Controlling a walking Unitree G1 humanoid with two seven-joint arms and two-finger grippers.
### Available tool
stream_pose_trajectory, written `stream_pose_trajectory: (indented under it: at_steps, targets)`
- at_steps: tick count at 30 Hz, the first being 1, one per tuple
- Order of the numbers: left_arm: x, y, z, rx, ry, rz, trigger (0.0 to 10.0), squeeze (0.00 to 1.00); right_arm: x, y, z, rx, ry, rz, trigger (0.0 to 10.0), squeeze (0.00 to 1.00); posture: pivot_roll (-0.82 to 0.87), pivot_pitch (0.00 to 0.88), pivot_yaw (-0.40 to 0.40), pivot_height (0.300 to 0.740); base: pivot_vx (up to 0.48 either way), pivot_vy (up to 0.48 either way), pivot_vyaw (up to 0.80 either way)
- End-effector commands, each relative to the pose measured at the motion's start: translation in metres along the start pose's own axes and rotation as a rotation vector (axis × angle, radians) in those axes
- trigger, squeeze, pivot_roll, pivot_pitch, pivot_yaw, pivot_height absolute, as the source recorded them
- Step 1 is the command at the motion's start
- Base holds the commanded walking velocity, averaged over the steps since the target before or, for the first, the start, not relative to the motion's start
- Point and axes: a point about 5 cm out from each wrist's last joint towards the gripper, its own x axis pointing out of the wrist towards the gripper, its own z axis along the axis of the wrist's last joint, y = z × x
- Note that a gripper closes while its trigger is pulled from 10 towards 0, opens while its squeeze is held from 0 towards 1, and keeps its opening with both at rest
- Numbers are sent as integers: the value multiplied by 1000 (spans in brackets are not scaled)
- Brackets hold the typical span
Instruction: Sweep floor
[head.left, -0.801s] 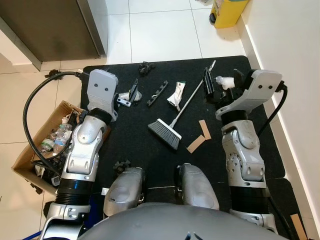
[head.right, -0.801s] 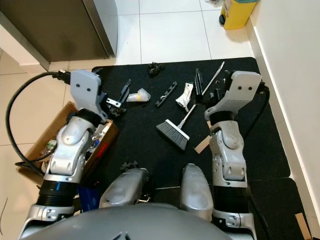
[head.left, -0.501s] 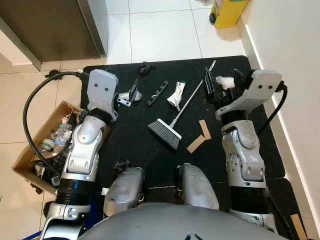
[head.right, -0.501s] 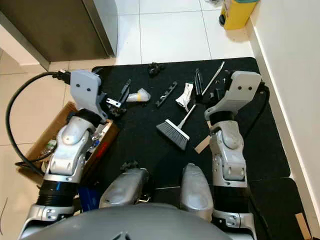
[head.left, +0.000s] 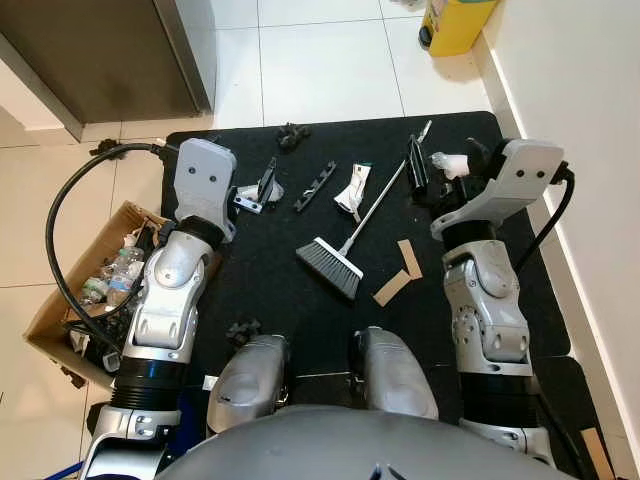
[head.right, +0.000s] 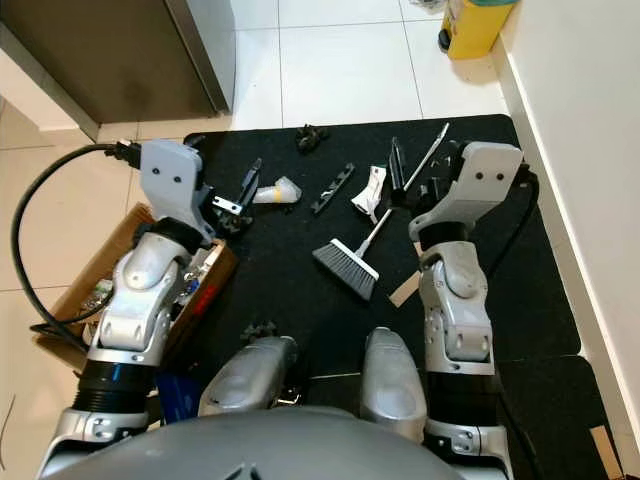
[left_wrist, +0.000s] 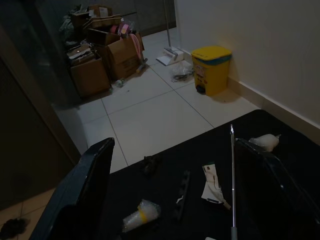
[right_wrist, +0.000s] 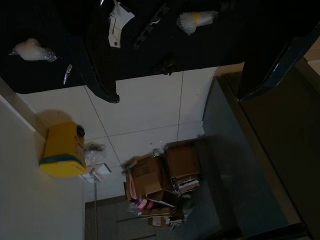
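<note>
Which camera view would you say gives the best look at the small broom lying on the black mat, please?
The left eye view: the broom lies whole on the black mat, grey bristles toward the robot, thin metal handle running away. The right eye view shows it about as completely. The left wrist view catches just its handle in dim light; the right wrist view is too dark to make it out.

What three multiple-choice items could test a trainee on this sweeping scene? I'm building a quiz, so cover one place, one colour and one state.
1. Where does the broom lie?
A. On the black mat
B. In the cardboard box
C. Against the wall

2. What colour is the bin?
A. Red
B. Yellow
C. Green

3. How are the left gripper fingers?
A. Shut on the broom
B. Shut on a bottle
C. Open, holding nothing

Answers: 1 A, its bristles and handle rest on the mat; 2 B, the bin by the wall is yellow; 3 C, the wrist view shows the two fingers wide apart.
</note>
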Motion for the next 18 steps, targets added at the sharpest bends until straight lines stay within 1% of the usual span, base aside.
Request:
stream_pose_trajectory:
  at_steps: [1, 3, 12, 18]
  targets:
    - [1, 0, -4, -1, 16, 2, 10000, 0, 0, -1, -4, -2, 15, -6, 10000, 0, 56, 0, -16, 740, 0, 0, 0]
    - [1, 0, -4, -2, 16, 2, 10000, 0, 0, -1, -4, -2, 15, -6, 10000, 0, 56, 0, -16, 740, 0, -341, 0]
    - [1, -1, -3, -4, 11, 0, 10000, 0, 0, -2, -4, -5, 15, -3, 10000, 0, 55, 0, -18, 740, 0, -474, 0]
    - [1, -1, -4, -9, 10, -2, 10000, 0, 0, -2, -4, -8, 15, -3, 10000, 0, 53, 0, -19, 740, 0, 0, 0]
